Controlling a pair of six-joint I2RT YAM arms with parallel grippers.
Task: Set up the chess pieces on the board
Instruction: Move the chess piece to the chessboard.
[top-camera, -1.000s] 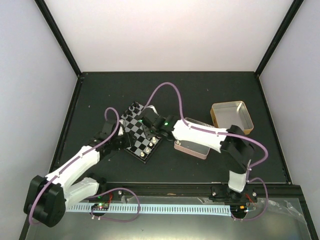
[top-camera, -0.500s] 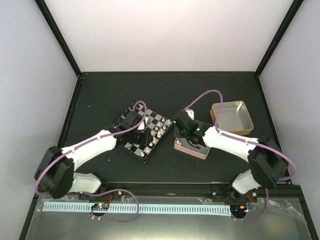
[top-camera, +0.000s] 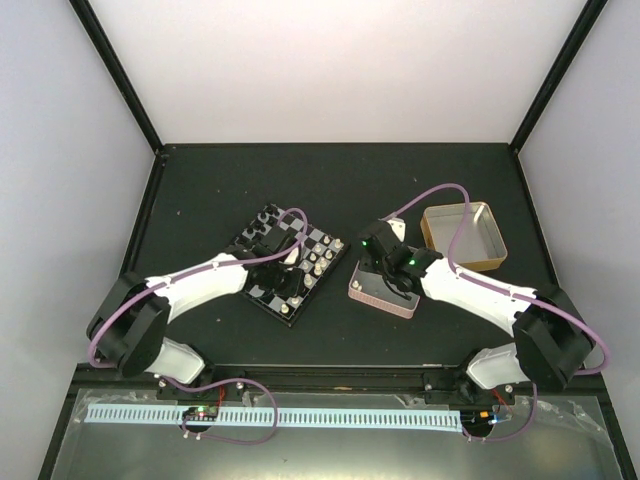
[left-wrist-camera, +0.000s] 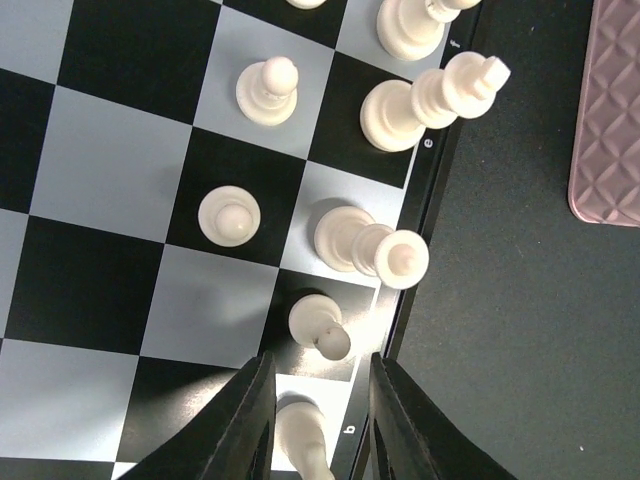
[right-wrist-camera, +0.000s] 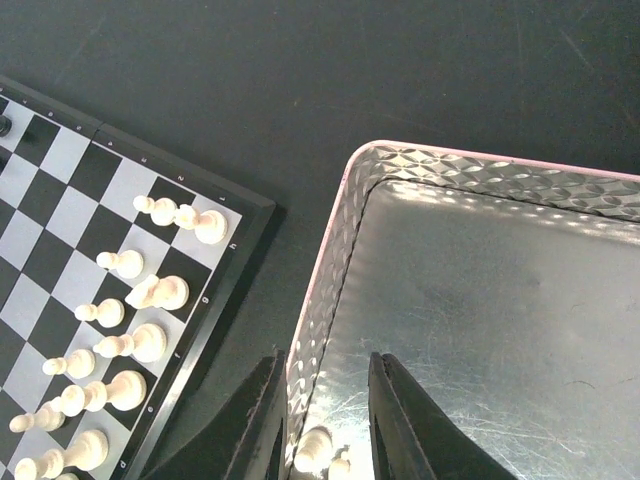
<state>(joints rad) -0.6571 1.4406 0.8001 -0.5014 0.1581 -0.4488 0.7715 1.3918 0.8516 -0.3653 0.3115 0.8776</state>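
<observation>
Left wrist: left claw (left-wrist-camera: 320, 375) has moved in low over board (left-wrist-camera: 110, 190) edge. Jaws have narrowed to part-open and straddle white piece (left-wrist-camera: 300, 440); gap shows on one side, so no firm hold yet. Just ahead of claw: placed pieces (left-wrist-camera: 355, 240). Right claw (right-wrist-camera: 322, 365) has swung off board to pink tin (right-wrist-camera: 340, 230), jaws narrowly apart, gripping nothing, loose pieces (right-wrist-camera: 312, 450) between them. Likely left adjusts while right fetches next; setup unfinished.

- Overhead view looks bright and even to me; the white walls (top-camera: 330, 70) nearly wash out.
- I see glare patches on the tin's (right-wrist-camera: 500, 300) silvery floor.
- Board (left-wrist-camera: 100, 180) close-up stays sharp.
</observation>
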